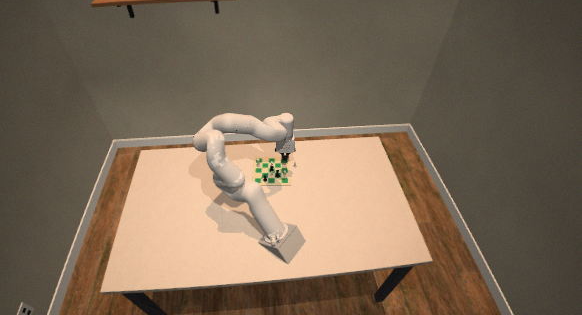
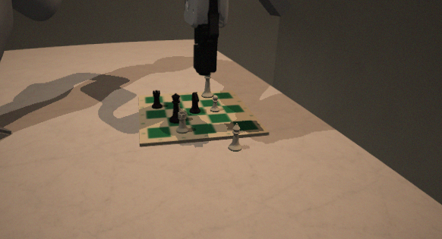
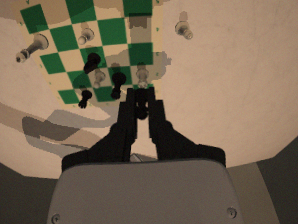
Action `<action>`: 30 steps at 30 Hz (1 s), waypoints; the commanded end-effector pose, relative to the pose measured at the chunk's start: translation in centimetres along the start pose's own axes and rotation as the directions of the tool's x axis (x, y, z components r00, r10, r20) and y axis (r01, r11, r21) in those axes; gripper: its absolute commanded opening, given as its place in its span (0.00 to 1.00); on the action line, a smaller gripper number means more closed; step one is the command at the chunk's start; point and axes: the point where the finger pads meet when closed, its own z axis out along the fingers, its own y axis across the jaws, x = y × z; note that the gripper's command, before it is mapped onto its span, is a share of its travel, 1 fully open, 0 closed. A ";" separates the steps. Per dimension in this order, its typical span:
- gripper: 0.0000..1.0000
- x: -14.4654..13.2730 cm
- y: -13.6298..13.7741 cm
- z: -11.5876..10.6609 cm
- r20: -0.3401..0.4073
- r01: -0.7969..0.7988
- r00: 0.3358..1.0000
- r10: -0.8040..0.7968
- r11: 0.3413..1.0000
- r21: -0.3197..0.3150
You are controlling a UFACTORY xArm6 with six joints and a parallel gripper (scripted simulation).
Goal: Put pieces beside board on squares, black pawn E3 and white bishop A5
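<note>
The green and cream chessboard (image 2: 201,117) lies on the table; it also shows in the overview (image 1: 272,172) and in the wrist view (image 3: 93,36). My gripper (image 2: 205,71) hangs over the board's far edge, shut on the black pawn (image 2: 206,87). It is between the fingers. In the wrist view a white piece sits just past the fingertips, over a corner area of the board. I cannot tell whether its base touches the board.
On the board stand a black rook (image 2: 156,99), a tall black piece (image 2: 175,108), another black piece (image 2: 194,102), a white pawn (image 2: 215,103) and a white rook (image 2: 182,121). A white piece (image 2: 235,138) stands on the table off the near right corner.
</note>
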 end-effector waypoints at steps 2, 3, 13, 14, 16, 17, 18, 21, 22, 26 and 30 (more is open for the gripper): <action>0.00 0.1 0.0 -0.1 -0.003 0.002 1.000 -0.002 1.000 -0.002; 0.00 0.1 0.0 0.0 -0.003 0.002 1.000 -0.002 1.000 -0.002; 0.00 0.1 0.0 2.6 -0.003 0.002 1.000 -0.002 1.000 -0.002; 0.00 0.1 0.0 3.0 -0.003 0.002 1.000 -0.002 1.000 -0.002; 0.00 0.1 0.0 4.0 -0.003 0.002 1.000 -0.002 1.000 -0.002; 0.00 0.1 0.0 4.0 -0.003 0.002 1.000 -0.002 1.000 -0.002; 0.00 0.1 0.0 4.0 -0.003 0.002 1.000 -0.002 1.000 -0.002; 0.00 0.1 0.0 5.4 -0.003 0.002 1.000 -0.002 1.000 -0.002; 0.00 0.1 0.0 5.9 -0.003 0.002 1.000 -0.002 1.000 -0.002; 0.00 0.1 0.0 7.7 -0.003 0.002 1.000 -0.002 1.000 -0.002; 0.00 0.2 0.0 8.9 -0.003 0.002 1.000 -0.002 1.000 -0.002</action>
